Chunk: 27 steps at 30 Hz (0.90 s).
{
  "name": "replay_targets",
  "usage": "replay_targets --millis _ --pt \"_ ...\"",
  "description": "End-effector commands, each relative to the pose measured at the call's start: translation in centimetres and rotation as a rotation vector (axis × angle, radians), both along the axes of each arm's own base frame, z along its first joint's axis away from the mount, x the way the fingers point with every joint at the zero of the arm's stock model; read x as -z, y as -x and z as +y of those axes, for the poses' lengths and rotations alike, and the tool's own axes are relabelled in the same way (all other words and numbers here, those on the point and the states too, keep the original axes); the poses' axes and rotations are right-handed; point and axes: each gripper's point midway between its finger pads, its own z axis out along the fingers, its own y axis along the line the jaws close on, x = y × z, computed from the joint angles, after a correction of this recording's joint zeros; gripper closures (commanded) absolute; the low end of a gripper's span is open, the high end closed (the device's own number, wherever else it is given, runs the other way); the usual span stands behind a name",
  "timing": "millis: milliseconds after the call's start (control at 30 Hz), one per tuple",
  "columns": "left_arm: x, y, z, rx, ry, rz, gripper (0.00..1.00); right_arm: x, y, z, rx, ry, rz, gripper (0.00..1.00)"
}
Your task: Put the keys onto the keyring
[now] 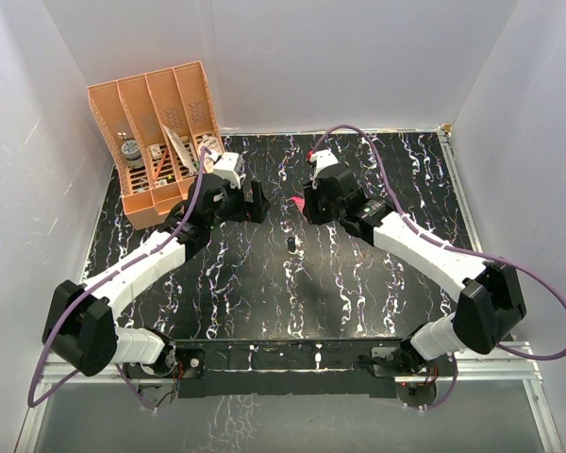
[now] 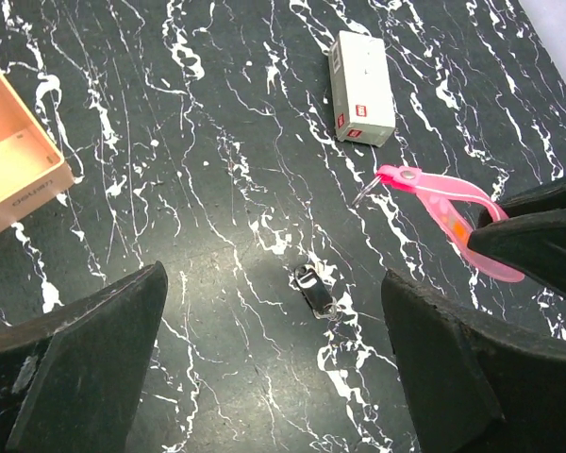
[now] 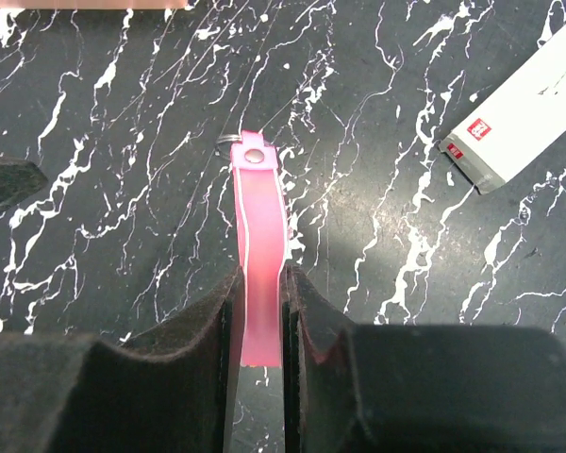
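With the right gripper (image 3: 261, 288) pinching the pink strip of the keyring (image 3: 258, 203) well above the table (image 2: 170, 142), the left gripper (image 2: 272, 316), jaws spread wide over the key (image 2: 315, 289) lying below, should lower straight and close slowly, because the key is tiny.

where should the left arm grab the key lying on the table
From straight above, left fingers closing across its narrow width: the key lies flat on the table, alone, so only its long thin edges can be pinched. Which end has the hole is too small to tell.
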Motion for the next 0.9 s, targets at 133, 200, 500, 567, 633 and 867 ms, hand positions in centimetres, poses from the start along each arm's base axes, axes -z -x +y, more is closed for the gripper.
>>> replay_targets --millis 133,200,500,567,633,867 --pt "-2.0 0.9 0.3 0.061 -0.038 -0.139 0.08 -4.9 0.3 0.3 -0.032 -0.055 -0.079 0.82" --pt "-2.0 0.9 0.4 0.058 -0.051 -0.144 0.09 -4.9 0.3 0.3 -0.032 -0.051 -0.075 0.82" --pt "-1.6 1.6 -1.4 0.213 -0.115 -0.222 0.16 -5.3 0.4 0.3 -0.045 -0.043 -0.076 0.82" --pt "-1.5 1.8 -2.1 0.286 -0.159 -0.262 0.19 -5.5 0.5 0.2 -0.051 -0.037 -0.076 0.82" --pt "-1.2 2.1 -2.6 0.345 -0.195 -0.288 0.19 -5.7 0.6 0.2 -0.057 -0.029 -0.074 0.82" --pt "0.2 2.1 -3.4 0.437 -0.327 -0.385 0.21 -6.7 0.9 0.3 -0.087 -0.009 -0.048 0.82"
